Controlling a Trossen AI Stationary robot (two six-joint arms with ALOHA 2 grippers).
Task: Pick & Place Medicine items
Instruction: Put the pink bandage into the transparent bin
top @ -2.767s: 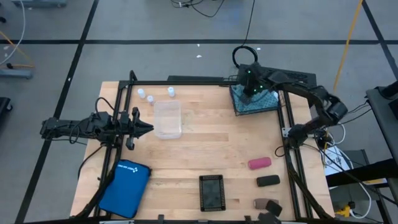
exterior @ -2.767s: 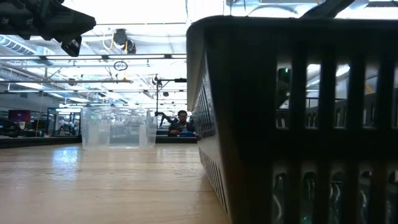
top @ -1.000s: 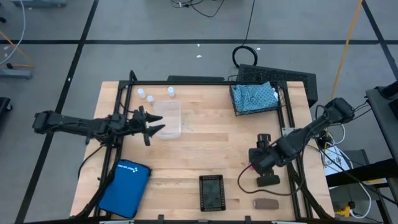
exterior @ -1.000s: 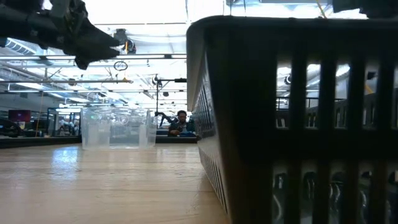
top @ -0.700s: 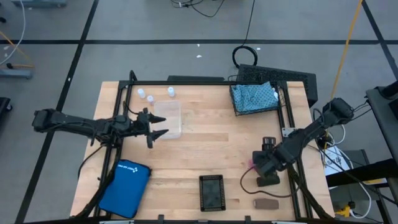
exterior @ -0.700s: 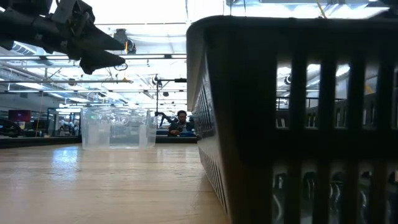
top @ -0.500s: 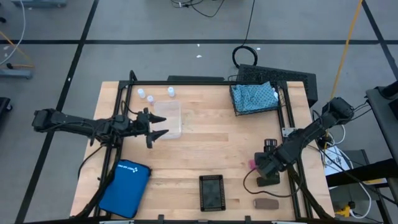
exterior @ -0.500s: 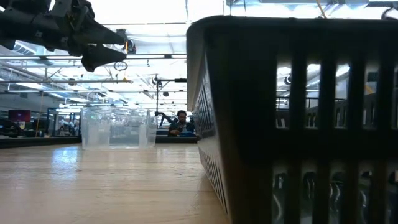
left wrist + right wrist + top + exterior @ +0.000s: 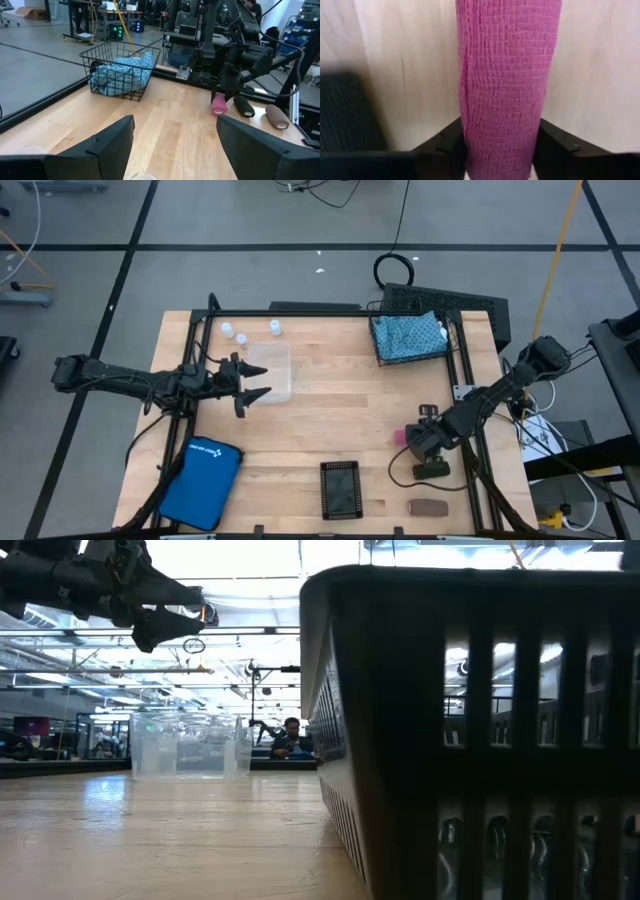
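On the left, the left pincer (image 9: 258, 384) hovers with its two fingers spread apart beside the clear plastic box (image 9: 269, 370) on the wooden table (image 9: 330, 420). Three small white round vials (image 9: 243, 333) stand near the table's far left corner, just behind the clear box. A bright blue flat zip case (image 9: 201, 481) lies at the near left corner, and a black slatted plastic basket (image 9: 340, 489) sits at the near edge. A black wire basket (image 9: 410, 358) at the far right holds the teal patterned fabric pouch (image 9: 409, 335). Farther right, the right pincer (image 9: 412, 440) pinches the pink fabric-wrapped oblong roll (image 9: 505, 85) between its fingers (image 9: 447, 145), close over the table. Just beside it lies the black oblong roll (image 9: 244, 106), and the brown oblong roll (image 9: 428, 507) lies near the table's near right corner.
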